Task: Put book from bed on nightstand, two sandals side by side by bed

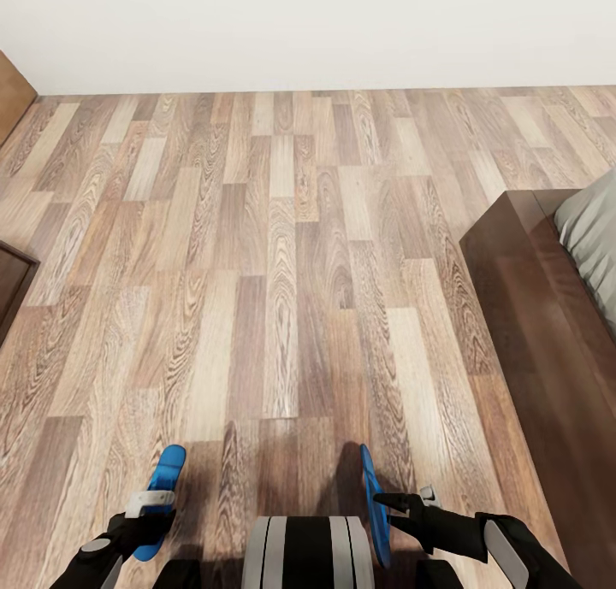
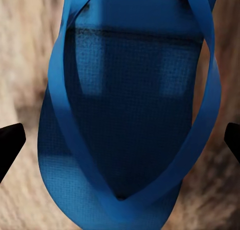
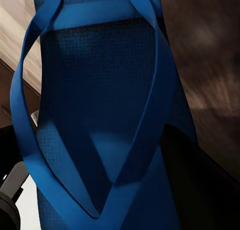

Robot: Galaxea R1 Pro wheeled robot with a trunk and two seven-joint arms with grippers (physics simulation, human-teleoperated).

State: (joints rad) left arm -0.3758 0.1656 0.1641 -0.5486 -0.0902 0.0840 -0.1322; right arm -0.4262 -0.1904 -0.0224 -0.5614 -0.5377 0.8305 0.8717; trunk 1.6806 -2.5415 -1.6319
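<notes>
Head view: the wood-plank floor [image 1: 282, 256] of the bedroom takes up most of the frame, with the white wall [image 1: 308, 25] running along 12 o'clock. The bed [image 1: 530, 315] comes in at 3 o'clock, its dark-brown frame edge toward me and a strip of pale mattress [image 1: 595, 230] behind it. A dark wooden corner [image 1: 13, 285] shows at 9 o'clock; I cannot tell which piece of furniture it is. My trunk [image 1: 308, 550] sits at 6 o'clock.

My right gripper [image 1: 402, 508], at 5 o'clock, is pinched on the right sandal [image 1: 375, 503], which is held on edge, above the floor and near the bed frame. My left gripper [image 1: 152, 512], at 7 o'clock, is pinched on the left sandal [image 1: 162, 486], sole lying flatter, toe pointing to 6.

Left wrist view: the left sandal [image 2: 125, 140] fills the middle, blue straps meeting at the toe post; dark fingertips [image 2: 10, 140] show at both sides.

Right wrist view: the right sandal [image 3: 100, 130] runs along the frame, strap side up.
</notes>
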